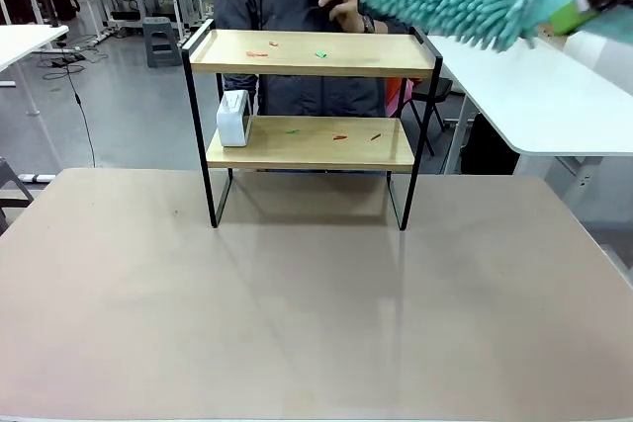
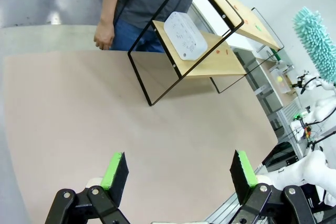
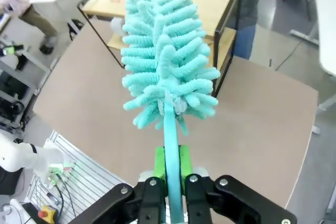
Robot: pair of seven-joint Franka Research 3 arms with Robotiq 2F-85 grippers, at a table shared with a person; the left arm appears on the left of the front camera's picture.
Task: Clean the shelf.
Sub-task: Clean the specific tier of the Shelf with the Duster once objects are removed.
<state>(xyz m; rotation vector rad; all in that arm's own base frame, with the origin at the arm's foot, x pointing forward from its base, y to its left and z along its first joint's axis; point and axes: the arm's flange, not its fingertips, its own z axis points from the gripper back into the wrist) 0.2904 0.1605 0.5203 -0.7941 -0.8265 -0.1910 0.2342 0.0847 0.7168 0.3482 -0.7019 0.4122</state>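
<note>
**A:** Item one, and where is it kept?
**B:** Small two-tier shelf [image 1: 312, 51], light wooden boards on a thin black metal frame. It stands upright on the far middle of the tan table top [image 1: 297, 303], with a person just behind it. Its long axis runs left to right across the table.

**A:** Contents?
**B:** Small red and green scraps [image 1: 320, 53], a few loose on each board. One white rounded box [image 1: 233, 118], at the left end of the lower board.

**A:** Item two?
**B:** Fluffy teal chenille duster [image 3: 165, 61] on a slim teal handle. The right gripper [image 3: 172, 162] has the handle clamped between its green pads, jaws closed tight on it.

**A:** Its bearing to the shelf?
**B:** In the front view the head is raised above and to the right of the top board, not touching it. The duster's length points in from the right, roughly along the boards. From the right wrist, the shelf lies ahead and below, past the duster's tip.

**A:** And the left gripper [image 2: 178, 170]?
**B:** Jaws spread wide, nothing between them. It sits over the near part of the table, well apart from the shelf ahead of it.

**A:** Nearer arm?
**B:** Right. My judgement is that the coming move is down and leftward onto the top board's right end, then a sweep along the long axis.
</note>
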